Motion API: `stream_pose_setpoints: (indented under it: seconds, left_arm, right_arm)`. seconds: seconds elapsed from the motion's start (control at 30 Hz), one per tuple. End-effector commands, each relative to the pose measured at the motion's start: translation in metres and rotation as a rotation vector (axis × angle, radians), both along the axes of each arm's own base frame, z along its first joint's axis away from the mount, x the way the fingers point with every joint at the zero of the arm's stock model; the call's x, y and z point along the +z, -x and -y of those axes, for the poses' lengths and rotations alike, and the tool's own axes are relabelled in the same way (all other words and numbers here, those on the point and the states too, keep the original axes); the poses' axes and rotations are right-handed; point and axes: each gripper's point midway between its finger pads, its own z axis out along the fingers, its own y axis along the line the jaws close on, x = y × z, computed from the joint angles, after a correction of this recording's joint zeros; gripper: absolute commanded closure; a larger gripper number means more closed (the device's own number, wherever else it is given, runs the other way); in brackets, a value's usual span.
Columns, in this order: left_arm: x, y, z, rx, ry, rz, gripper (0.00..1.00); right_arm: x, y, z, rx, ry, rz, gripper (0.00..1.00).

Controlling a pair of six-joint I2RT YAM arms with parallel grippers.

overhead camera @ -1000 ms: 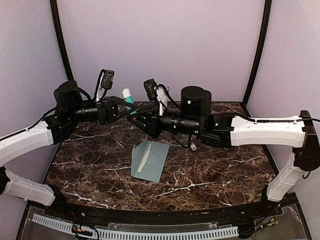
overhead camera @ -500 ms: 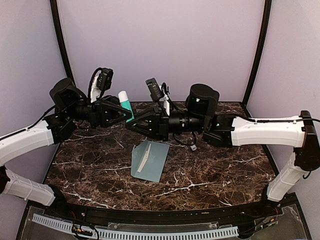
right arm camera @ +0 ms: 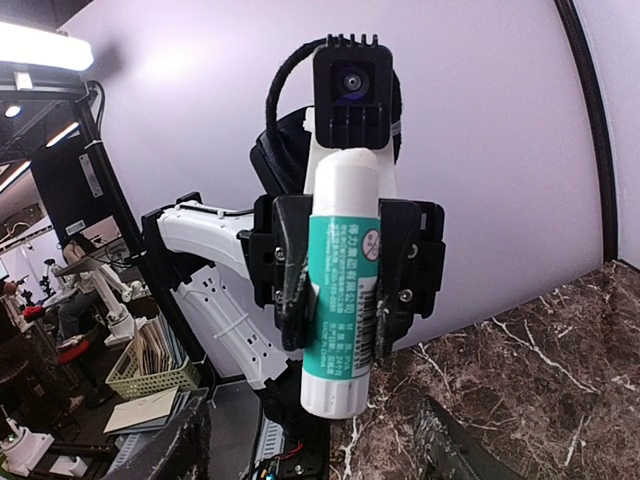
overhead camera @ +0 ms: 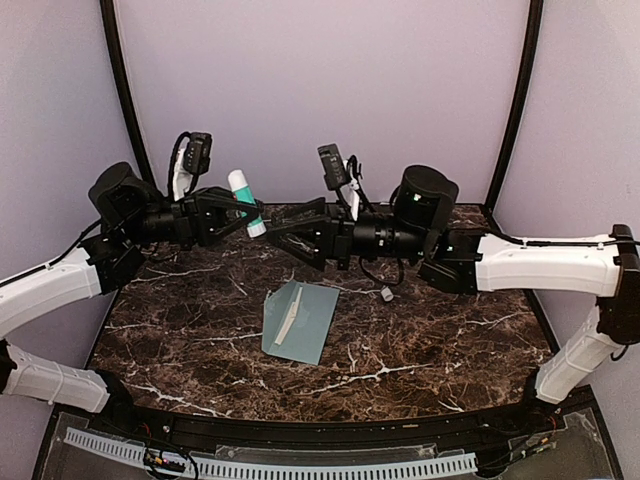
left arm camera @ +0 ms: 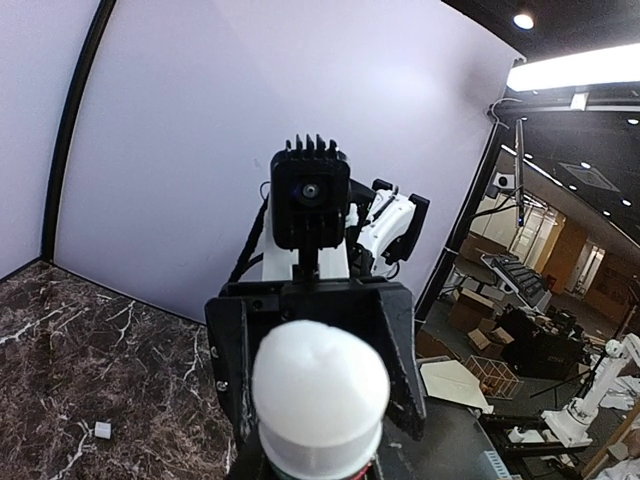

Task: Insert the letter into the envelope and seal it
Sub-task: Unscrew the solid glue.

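Note:
The pale teal envelope lies flat on the marble table, near the middle. A narrow cream strip of the letter shows along its left part; I cannot tell how much is tucked inside. Both arms hover above the far side of the table. My left gripper is shut on a teal-and-white glue stick, which is tilted with its white end up. My right gripper faces it with fingers spread wide, empty.
A small grey-white piece lies on the marble right of the envelope. Lilac walls close the table on three sides, with black posts at the back corners. The right arm's white link stretches across the right half.
My right gripper has opened, let go of the glue stick and drawn back to the right. The left arm has pulled the stick up and left, tilting it. The envelope has not moved.

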Motion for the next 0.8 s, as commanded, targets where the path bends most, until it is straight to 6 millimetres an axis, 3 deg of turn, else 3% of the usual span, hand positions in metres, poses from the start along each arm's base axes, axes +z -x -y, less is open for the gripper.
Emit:
stream_pose_setpoints:
  seconds: [0.0,0.2,0.47,0.57,0.77]
  left_arm:
    - [0.008,-0.005,-0.003,0.042,0.035,-0.006,1.0]
    - [0.003,-0.012,-0.001,0.065,0.022,-0.037,1.0]
    - [-0.003,-0.011,0.004,0.024,0.005,-0.055,1.0]
    - [-0.005,-0.01,0.006,0.005,-0.004,-0.06,1.0]
    - [-0.007,-0.01,0.007,-0.011,-0.017,-0.068,1.0]
  right_arm:
    - [0.0,-0.004,-0.009,-0.012,0.018,0.017,0.32]
    - [-0.007,-0.013,-0.023,-0.069,0.072,0.031,0.33]
    - [-0.003,-0.016,-0.029,-0.086,0.076,0.05,0.5]
    - [-0.002,-0.016,-0.03,-0.087,0.073,0.053,0.58]
    - [-0.002,-0.02,-0.03,-0.111,0.074,0.052,0.89]
